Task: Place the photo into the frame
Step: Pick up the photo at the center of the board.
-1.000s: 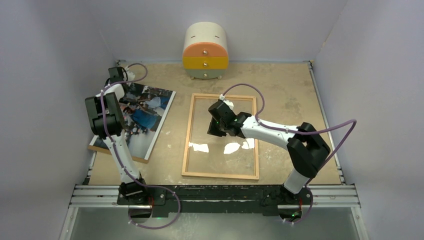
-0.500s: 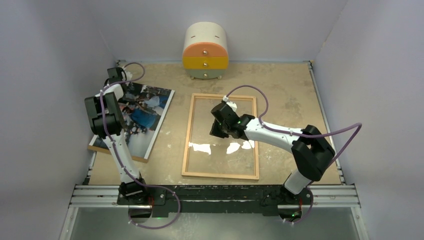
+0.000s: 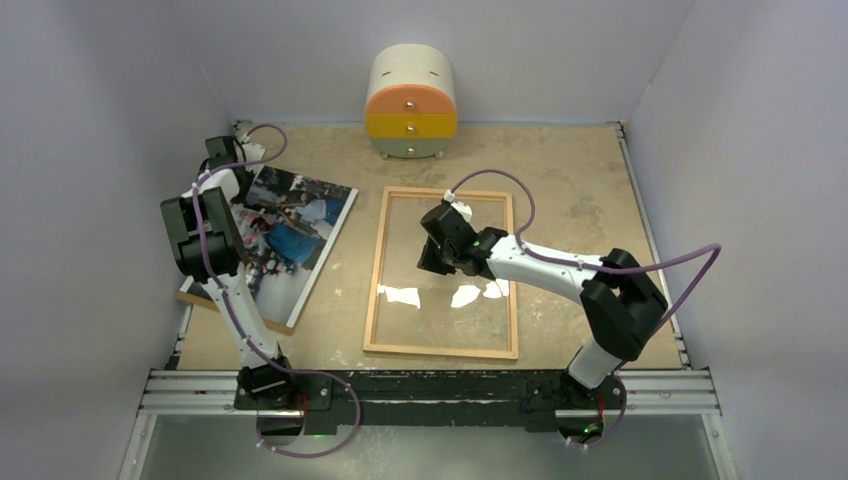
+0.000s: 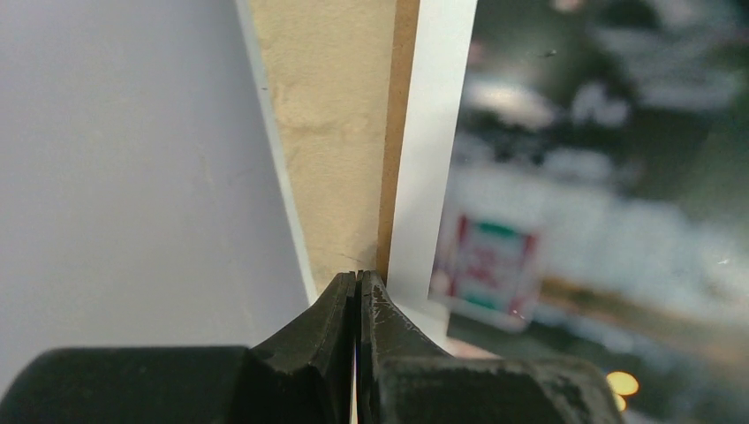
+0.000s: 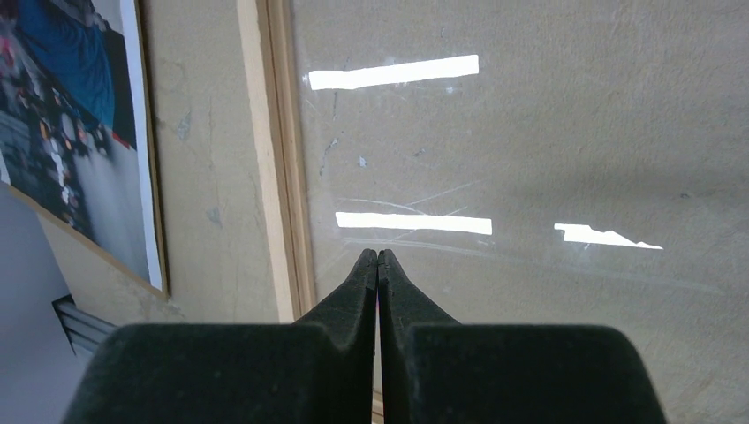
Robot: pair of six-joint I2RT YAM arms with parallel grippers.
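Lying at the left side of the desk (image 3: 570,180), the photo (image 3: 290,235) sits glossy side up on a brown board (image 3: 235,303), turned slightly askew to it so that a strip of board shows along the near edge. The left arm (image 3: 205,235) reaches to the photo's far-left corner. In the left wrist view the left jaws are clenched, with nothing pinched between them and the photo's white border running right up to the tips, so they press against the photo's edge from outside at that corner, pushing it right.

The frame (image 3: 375,270) lies flat in the middle of the desk, to the right of the photo and apart from it, with bare desk between. A clear pane (image 3: 450,330) fills its opening and throws back bright reflections.

The right arm (image 3: 545,265) stretches over the frame. The right jaws are pressed together with nothing between them, pointing down at the pane just inside the frame's left rail; whether the tips touch the pane cannot be told.

A round cabinet (image 3: 411,105) with cream, orange and yellow drawers stands at the far edge.
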